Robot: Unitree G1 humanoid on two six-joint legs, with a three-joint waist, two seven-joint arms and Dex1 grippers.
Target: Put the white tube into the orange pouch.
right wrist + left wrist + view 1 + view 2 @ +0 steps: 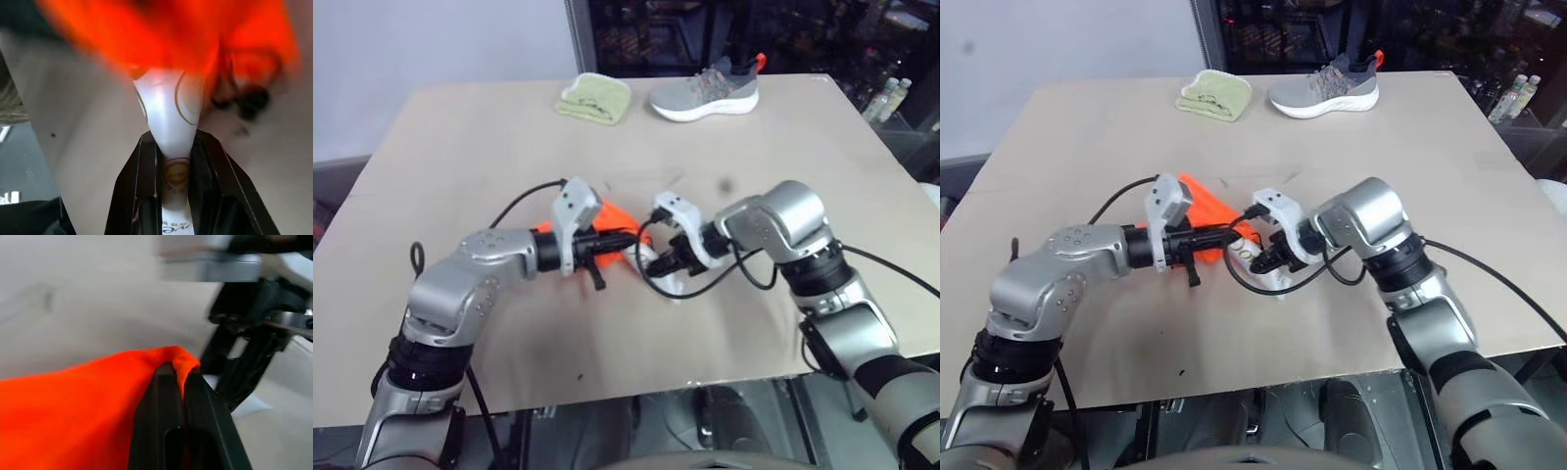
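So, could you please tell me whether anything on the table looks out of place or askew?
Nothing stands out. The shoe sits upright beside the folded green cloth at the table's far edge, nothing spilled.

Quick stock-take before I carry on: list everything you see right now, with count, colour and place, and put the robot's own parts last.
orange pouch: one, bright orange, mid-table between the two grippers, its edge pinched by the left gripper.
white tube: one, white with reddish print, held in the right gripper, its far end at the pouch's fabric.
shoe: one, grey with white sole, far edge of the table, right of centre.
cloth: one, pale green, folded, far edge, just left of the shoe.
table: one, light tan, under everything.
bottles: a few, pale, beyond the table's far right corner.
left gripper: black, shut on the pouch.
right gripper: black, shut on the tube.
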